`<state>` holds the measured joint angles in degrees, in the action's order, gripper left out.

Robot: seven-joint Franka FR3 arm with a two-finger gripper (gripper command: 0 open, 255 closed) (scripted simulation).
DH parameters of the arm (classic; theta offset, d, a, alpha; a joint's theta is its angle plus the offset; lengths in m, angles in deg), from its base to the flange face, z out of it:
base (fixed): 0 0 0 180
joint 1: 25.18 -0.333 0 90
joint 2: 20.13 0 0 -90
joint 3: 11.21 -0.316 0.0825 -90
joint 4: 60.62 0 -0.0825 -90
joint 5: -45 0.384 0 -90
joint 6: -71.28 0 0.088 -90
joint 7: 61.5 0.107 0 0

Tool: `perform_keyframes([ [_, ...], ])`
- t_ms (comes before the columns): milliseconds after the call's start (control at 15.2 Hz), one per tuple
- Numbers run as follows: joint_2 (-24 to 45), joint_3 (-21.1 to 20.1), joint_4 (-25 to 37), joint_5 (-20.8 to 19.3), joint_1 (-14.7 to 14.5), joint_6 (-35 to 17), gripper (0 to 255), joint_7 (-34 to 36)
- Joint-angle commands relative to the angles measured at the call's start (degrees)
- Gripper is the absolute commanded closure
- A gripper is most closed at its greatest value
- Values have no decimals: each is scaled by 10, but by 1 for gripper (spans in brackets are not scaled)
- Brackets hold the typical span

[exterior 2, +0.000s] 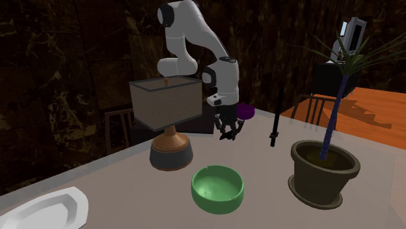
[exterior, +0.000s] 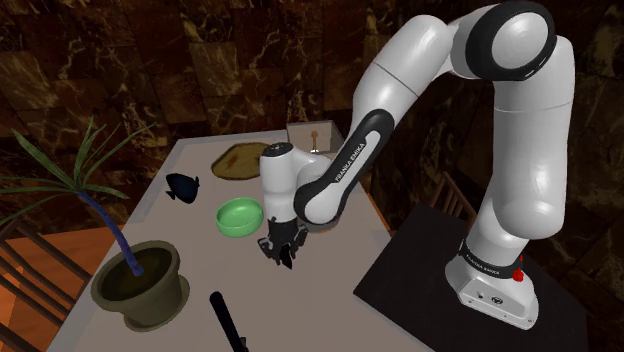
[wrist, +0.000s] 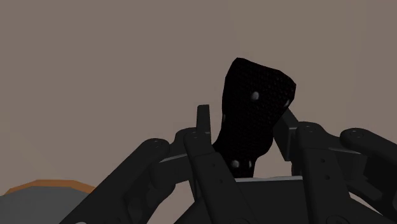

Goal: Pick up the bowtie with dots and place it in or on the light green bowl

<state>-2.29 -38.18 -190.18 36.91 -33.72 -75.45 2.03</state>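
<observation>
My black gripper [wrist: 247,124] is shut on a black bowtie with white dots [wrist: 256,102], which sticks out past the fingertips. In the shoulder view the gripper [exterior: 280,248] hangs just above the table, a little to the right of the light green bowl [exterior: 240,217] and nearer the table's front. From the second exterior view the gripper [exterior 2: 229,129] is lifted off the table, behind the green bowl [exterior 2: 217,189], with the bowtie [exterior 2: 231,136] dark between the fingers.
A second dark bowtie-like thing [exterior: 183,187] lies left of the bowl. A potted plant [exterior: 139,286], a black rod [exterior: 228,322], a brown plate [exterior: 240,160] and a boxy-shaded lamp [exterior 2: 168,110] stand on the table. A white plate [exterior 2: 45,211] lies at a corner.
</observation>
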Motion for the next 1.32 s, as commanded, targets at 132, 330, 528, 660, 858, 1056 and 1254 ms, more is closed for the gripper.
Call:
perform_keyframes([
  [132,-26,-12,2,20,8,26,255,-12],
  [330,-46,-19,5,35,14,47,255,-22],
  [528,-65,-24,9,50,18,67,255,-31],
  [660,-78,-28,12,59,21,82,255,-37],
  [858,-72,-24,35,57,25,100,255,-44],
  [1056,-25,-7,99,32,31,122,255,-55],
  [1254,24,9,169,12,33,148,255,-67],
])
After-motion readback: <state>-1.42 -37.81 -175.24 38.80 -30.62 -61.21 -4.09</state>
